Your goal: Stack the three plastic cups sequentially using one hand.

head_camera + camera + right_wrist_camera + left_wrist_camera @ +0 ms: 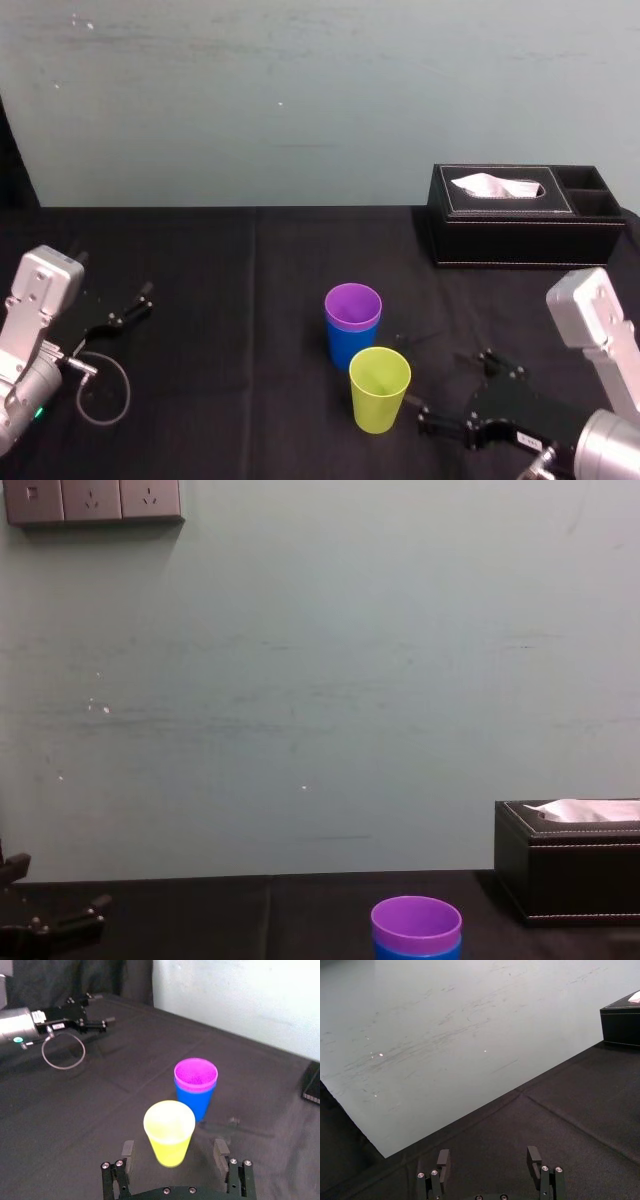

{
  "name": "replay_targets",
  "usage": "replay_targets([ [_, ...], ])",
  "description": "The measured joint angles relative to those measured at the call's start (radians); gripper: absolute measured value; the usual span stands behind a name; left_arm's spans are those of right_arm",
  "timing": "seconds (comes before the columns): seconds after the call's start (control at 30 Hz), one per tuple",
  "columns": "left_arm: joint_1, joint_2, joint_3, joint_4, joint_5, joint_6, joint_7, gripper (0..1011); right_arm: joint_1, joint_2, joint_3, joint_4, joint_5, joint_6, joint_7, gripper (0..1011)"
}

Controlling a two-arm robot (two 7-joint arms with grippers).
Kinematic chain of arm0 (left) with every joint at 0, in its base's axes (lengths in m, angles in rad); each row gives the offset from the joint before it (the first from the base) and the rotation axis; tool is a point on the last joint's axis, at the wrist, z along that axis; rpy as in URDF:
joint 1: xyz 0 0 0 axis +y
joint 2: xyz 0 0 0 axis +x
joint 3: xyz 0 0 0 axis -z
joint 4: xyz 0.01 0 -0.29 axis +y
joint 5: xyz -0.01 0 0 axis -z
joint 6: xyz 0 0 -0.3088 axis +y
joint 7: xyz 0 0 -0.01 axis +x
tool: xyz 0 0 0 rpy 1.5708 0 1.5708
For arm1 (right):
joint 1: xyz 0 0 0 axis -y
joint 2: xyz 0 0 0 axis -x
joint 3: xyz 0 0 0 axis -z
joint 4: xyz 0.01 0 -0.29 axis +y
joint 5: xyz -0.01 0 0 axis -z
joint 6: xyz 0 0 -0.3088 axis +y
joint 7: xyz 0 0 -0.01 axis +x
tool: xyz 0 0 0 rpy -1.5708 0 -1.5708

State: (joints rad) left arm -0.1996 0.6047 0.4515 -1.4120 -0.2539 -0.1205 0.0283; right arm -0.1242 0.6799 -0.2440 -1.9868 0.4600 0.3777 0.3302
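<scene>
A purple cup (353, 304) sits nested inside a blue cup (343, 350) at the middle of the black table. Just in front of them a yellow-green cup (380, 389) stands upright on its own. My right gripper (420, 378) reaches in from the lower right, open. In the right wrist view the yellow-green cup (169, 1130) stands just ahead of its fingers, not yet between them, and the purple cup (196, 1073) and blue cup (196, 1101) stand beyond. My left gripper (125, 310) is held open above the table at the far left, nothing between its fingers (443, 1159).
A black leather tissue box (520, 225) stands at the back right by the wall. A loop of cable (100, 392) lies beside the left arm. Black cloth covers the table, with open room to the left of the cups.
</scene>
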Motion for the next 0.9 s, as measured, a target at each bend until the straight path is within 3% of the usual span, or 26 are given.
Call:
replay_targets([
  [0.2, 0.000, 0.000, 0.000, 0.000, 0.000, 0.000, 0.000, 1000, -0.062, 0.006, 0.016, -0.013, 0.011, 0.016, -0.029, 1000],
  [0.37, 0.000, 0.000, 0.000, 0.000, 0.000, 0.000, 0.000, 1000, -0.093, -0.019, 0.013, -0.002, 0.015, 0.034, -0.060, 1000],
  [0.9, 0.000, 0.000, 0.000, 0.000, 0.000, 0.000, 0.000, 1000, -0.036, -0.119, -0.060, 0.073, -0.046, 0.047, -0.094, 1000],
])
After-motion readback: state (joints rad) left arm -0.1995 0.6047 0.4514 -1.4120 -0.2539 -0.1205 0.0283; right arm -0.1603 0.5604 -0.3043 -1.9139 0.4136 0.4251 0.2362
